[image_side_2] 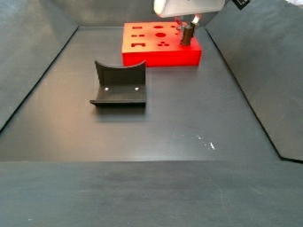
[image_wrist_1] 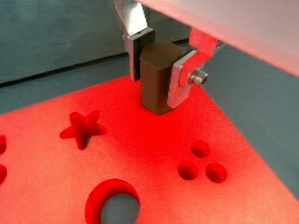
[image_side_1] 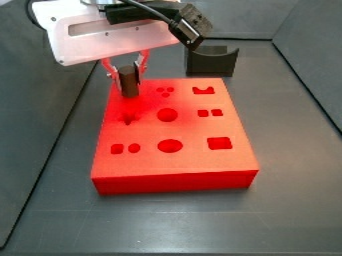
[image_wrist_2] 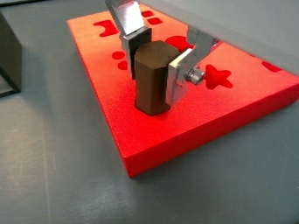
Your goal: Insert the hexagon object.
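The hexagon object [image_wrist_1: 155,87], a tall brown six-sided peg, stands upright between the gripper's fingers in both wrist views [image_wrist_2: 149,87]. The gripper [image_wrist_1: 160,66] is shut on its upper part, with a silver plate on each side. The peg's lower end is at the top face of the red board [image_wrist_1: 146,144], near one corner and beside a star-shaped hole [image_wrist_1: 80,129]; I cannot tell whether it touches. In a side view the gripper [image_side_1: 130,76] holds the peg [image_side_1: 130,82] over the board's far left part [image_side_1: 181,168]. It also shows small in a side view [image_side_2: 186,34].
The board has several shaped holes, among them three small round ones [image_wrist_1: 200,164] and an oval [image_wrist_1: 114,203]. The dark fixture [image_side_2: 119,85] stands on the grey floor away from the board [image_side_2: 160,57]; it also shows behind the board [image_side_1: 211,58]. Dark walls surround the floor.
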